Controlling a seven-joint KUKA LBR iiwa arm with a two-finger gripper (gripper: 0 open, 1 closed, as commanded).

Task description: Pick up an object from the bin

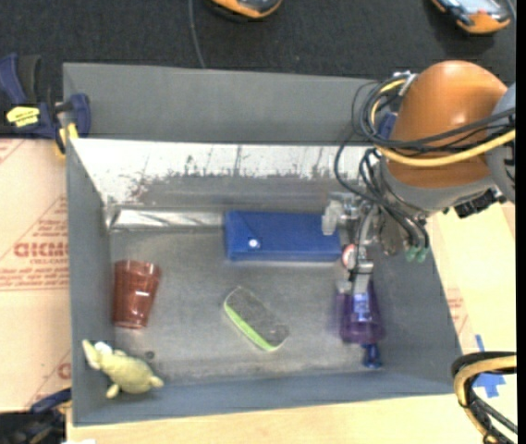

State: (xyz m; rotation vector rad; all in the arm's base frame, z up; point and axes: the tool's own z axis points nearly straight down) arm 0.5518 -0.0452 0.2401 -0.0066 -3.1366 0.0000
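The purple bottle [356, 317] lies by the right wall of the bin [244, 169], its long axis running far to near and its blue cap toward the near wall. The claw [359, 271] hangs at the bottle's far end; spread or closed, I cannot tell. The bin also holds a blue box [276, 236], a red cup [134, 294] and a pale plush toy [124, 370].

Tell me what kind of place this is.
Probably a robotics lab bin-picking cell: a bin of unrelated loose items, like the cup and box, with an arm reaching in from the right.
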